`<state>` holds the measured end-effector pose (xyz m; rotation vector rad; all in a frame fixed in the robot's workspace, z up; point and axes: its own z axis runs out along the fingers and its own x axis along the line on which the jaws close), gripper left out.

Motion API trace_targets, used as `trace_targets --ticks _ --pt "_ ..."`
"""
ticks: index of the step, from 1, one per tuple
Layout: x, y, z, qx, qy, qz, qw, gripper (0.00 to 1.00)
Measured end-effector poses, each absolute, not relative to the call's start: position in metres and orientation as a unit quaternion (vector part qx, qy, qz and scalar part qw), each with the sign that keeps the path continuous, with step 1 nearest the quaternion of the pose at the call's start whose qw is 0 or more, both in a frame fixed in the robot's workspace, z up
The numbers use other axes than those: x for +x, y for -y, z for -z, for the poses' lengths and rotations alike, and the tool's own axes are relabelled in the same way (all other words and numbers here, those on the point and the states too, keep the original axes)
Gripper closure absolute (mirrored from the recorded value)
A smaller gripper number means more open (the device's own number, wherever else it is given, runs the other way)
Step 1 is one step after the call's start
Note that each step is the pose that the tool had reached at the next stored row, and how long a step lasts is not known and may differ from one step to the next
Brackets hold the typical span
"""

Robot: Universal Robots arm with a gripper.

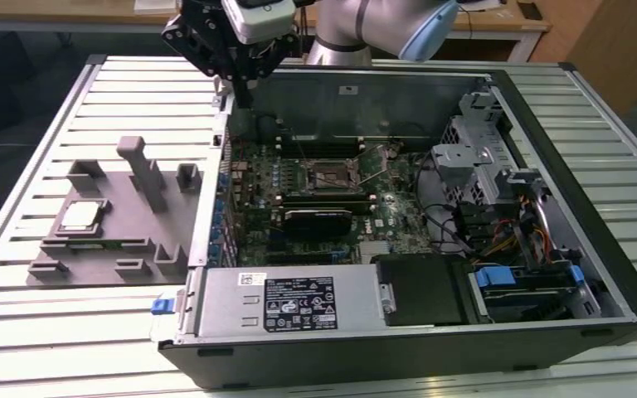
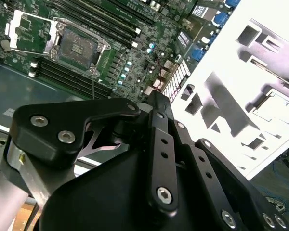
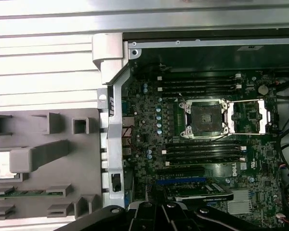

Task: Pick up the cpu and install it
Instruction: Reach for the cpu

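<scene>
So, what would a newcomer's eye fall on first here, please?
The open black computer case, its metal-framed square socket empty on the green motherboard. At the exterior view's left, the silvery square cpu lies in a grey plastic tray; the black gripper hangs over the case's edge.

Even light; tray overexposed in the second wrist view

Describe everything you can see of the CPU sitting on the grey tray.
The small flat square cpu has a silvery metal lid with a pale tan edge. It lies flat, lid up, in a recess of the grey plastic tray beside the open computer case, at the exterior view's left. Only the tray touches it; nothing grips it.
</scene>
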<state>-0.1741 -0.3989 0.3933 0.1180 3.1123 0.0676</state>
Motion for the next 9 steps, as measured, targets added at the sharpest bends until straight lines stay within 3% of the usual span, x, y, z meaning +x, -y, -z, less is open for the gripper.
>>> trace_targets --ticks 9 --pt "-0.186 0.399 -0.393 0.038 -0.999 -0.022 0.013 0.89"
